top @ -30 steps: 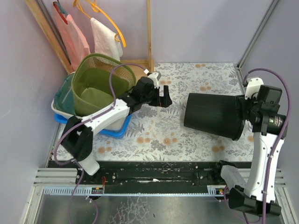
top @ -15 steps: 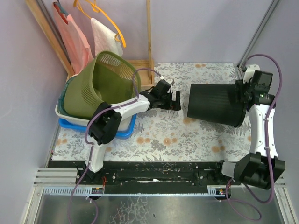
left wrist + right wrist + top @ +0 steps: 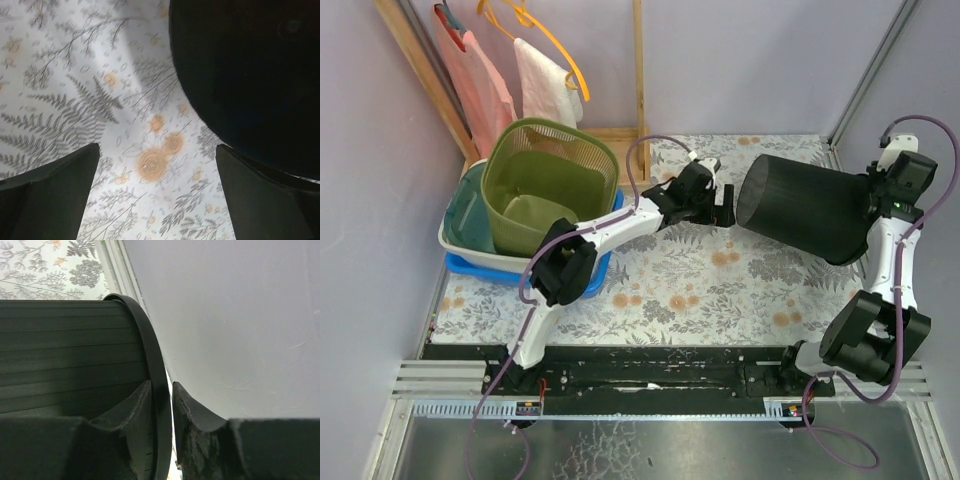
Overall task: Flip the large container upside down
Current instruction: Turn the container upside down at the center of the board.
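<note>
The container [image 3: 805, 210] lies on its side at the 2 o'clock part of the table [image 3: 700, 290], its long axis running from the closed base at 9 o'clock to the open mouth at 3. The right jaws pinch the mouth's rim, one finger inside and one outside. The left jaws stand wide open and empty just off the base, so the flip probably hinges on the right arm.

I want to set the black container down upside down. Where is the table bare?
The near strip of the table, between the black container and the table's near edge, is bare. The far left corner is crowded with the green basket and tubs.
</note>
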Robot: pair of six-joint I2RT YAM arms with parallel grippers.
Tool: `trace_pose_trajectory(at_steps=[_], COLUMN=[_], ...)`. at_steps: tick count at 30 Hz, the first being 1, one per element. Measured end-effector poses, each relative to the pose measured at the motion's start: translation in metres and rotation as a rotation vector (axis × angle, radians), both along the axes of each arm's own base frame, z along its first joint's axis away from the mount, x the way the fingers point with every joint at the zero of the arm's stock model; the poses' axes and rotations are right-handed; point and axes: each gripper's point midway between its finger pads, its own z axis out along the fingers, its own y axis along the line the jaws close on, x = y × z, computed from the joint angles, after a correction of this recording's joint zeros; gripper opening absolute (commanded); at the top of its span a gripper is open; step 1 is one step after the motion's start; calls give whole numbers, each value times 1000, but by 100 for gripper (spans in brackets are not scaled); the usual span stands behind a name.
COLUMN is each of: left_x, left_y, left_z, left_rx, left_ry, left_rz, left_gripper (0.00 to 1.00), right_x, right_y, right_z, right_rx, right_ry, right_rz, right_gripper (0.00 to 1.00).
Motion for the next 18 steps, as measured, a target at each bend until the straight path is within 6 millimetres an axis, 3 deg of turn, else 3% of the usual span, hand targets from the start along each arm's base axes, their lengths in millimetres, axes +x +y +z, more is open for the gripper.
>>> trace_pose_trajectory(at_steps=[5, 12, 15, 18], left_x=[6, 0, -2, -4], left_y=[-20, -32, -31, -25], left_z=[18, 11, 10, 7], left_rx=[-30, -12, -1, 18], left_ry=[-34, -30, -33, -35], left_rz=[-7, -15, -13, -6], left_gripper=[100, 100, 100, 100], right_x=[-6, -25, -36, -50], right_y=[-20, -46, -40, -18], right_z=[-5, -31, -71, -132], right_rx=[-27, -62, -10, 115], right_ry=[-17, 15, 105, 225], right_rz=[-35, -87, -76, -41], right_gripper=[27, 26, 26, 26])
